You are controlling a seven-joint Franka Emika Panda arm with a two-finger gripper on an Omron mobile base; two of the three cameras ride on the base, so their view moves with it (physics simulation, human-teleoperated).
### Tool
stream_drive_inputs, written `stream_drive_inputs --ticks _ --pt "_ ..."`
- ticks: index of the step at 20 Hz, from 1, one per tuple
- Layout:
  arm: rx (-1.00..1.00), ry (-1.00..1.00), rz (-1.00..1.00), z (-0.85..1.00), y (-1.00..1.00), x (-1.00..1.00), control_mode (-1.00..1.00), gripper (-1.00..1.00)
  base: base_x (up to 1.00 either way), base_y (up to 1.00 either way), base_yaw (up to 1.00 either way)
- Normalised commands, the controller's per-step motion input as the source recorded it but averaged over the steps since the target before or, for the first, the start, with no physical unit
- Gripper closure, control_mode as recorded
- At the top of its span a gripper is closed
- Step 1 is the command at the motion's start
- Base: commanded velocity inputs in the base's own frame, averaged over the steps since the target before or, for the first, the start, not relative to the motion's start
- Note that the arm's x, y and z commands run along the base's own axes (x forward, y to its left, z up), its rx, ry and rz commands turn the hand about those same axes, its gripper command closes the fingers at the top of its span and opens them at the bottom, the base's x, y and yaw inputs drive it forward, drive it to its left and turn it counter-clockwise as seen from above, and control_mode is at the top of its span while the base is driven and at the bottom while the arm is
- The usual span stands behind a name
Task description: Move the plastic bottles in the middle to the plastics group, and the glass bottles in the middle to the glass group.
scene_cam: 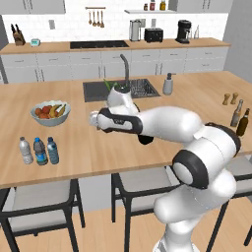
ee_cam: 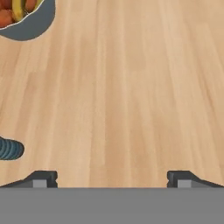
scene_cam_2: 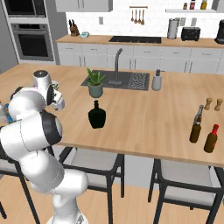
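Your tool (ee_cam: 112, 179) hangs open and empty over bare tabletop (ee_cam: 131, 87), fingertips wide apart. The black flask (scene_cam_2: 96, 115) stands upright to its right, mid-tabletop, near the potted plant (scene_cam_2: 95, 83). The glass group (scene_cam_2: 196, 124) waits far right, the plastics group (scene_cam: 38, 150) near left. In the left view, your arm partly hides the flask.

No text, brand or number can be read anywhere; the bottle labels are too small to make out.

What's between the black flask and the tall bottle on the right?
Nothing: bare counter runs from the flask to the tall bottle, in the right base view.
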Motion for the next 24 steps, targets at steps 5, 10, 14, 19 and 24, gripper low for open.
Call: stream_drive_inputs --ticks 5,10,14,19,24 --pt "0.13 0.02 -0.15 -0.01 -1.0 -0.17 -1.0 -1.0 0.0 0.0 0.0" --pt "0.03 0.03 -0.12 0.0 -0.98 -0.08 -1.0 -1.0 0.0 0.0 0.0" --pt "-0.07 0.01 -0.05 0.1 -0.45 -0.08 -1.0 -1.0 0.0 0.0 0.0" --pt "-0.49 0.12 0.0 0.4 0.02 0.0 -1.0 -1.0 0.0 0.0 0.0" --pt "-0.32 0.0 0.02 0.55 -0.07 0.17 -1.0 -1.0 0.0 0.0 0.0"
